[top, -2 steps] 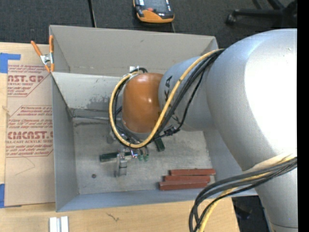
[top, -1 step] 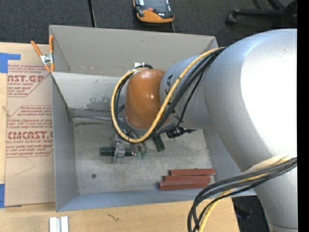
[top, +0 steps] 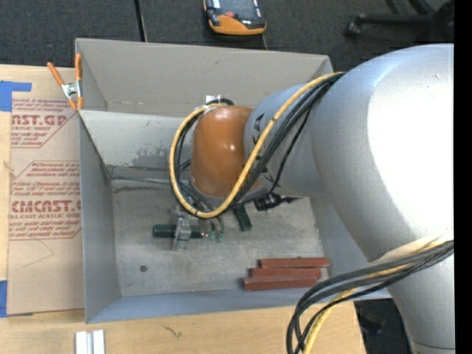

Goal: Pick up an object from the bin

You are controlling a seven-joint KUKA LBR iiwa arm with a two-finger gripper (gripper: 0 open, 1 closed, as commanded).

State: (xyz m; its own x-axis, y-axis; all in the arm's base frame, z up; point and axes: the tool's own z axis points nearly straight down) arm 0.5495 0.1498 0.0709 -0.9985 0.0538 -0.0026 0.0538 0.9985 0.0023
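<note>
In the near right part of the grey bin (top: 96, 198), a flat red-brown block (top: 286, 273) with steps on it is lying on the floor, well apart from the other things. A bit farther in, around the middle of the bin, the tool (top: 188, 231) is reaching down low, right at the floor. A small dark green thing (top: 163, 232) is lying just to the left of the tool and looks like it is touching it. I cannot tell if the tool is open or closed, or if it is holding the green thing. Another small dark green piece (top: 243, 219) is sticking out just to the right of the tool, tilted, under the arm. Above the tool, the round orange cover (top: 217, 150) is sitting on the wrist, and a yellow cable (top: 175, 169) is looping around its left side. The big silver arm (top: 369, 161) is coming in from the right and is hiding much of the far right part of the bin.
</note>
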